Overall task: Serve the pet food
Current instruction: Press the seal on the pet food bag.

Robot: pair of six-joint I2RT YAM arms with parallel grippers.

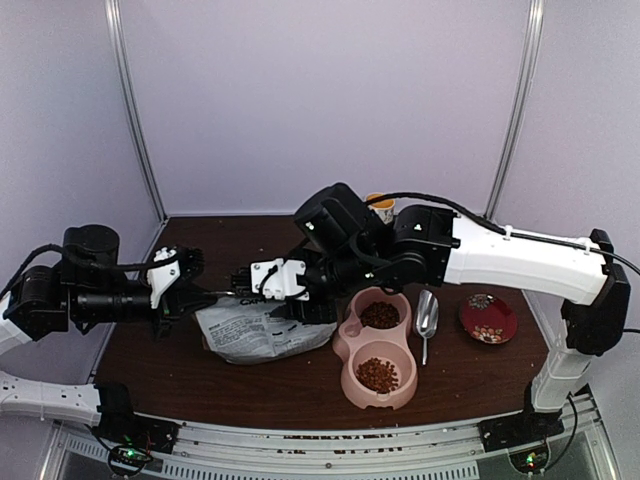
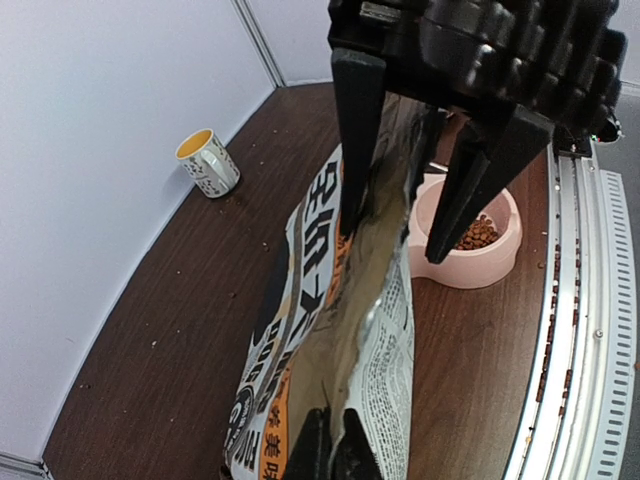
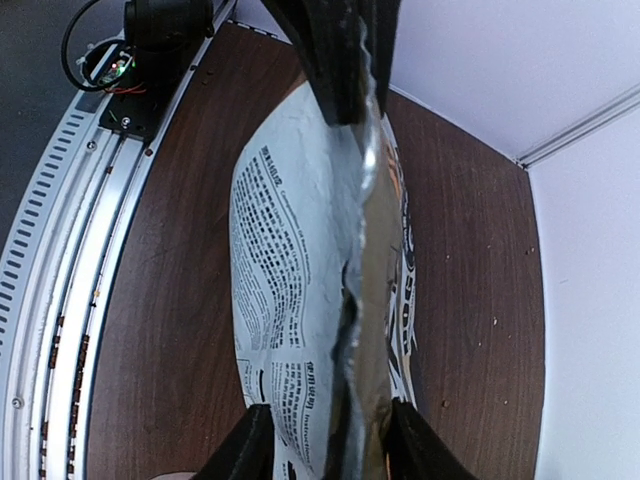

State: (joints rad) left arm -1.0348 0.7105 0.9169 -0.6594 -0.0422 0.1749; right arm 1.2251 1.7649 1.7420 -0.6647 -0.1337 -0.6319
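Pet food (image 1: 380,315) sits in both cups of the pink double bowl (image 1: 350,345) on the counter (image 1: 200,375).
More pellets lie on a red plate (image 1: 505,325), with a metal scoop (image 1: 427,315) between plate and bowl. Beside the bowl stands the printed bag (image 1: 250,335); the left end effector (image 2: 333,445) is clamped on its top edge, while the right end effector (image 3: 330,440) has its fingers apart, straddling that edge.

Brown table (image 1: 200,385), items:
- 1 printed bag (image 1: 262,335), upright; L gripper (image 1: 207,294) at its left end, R gripper (image 1: 243,279) at its top edge.
- 1 pink dbl bowl (image 1: 346,372), pet food (image 1: 378,374) in both cups.
- 1 metal scoop (image 1: 426,318), just right of bowl.
- 1 red plate (image 1: 505,318) w/ some kibble, far right.
- 1 mug (image 1: 380,204) at back, mostly hidden.
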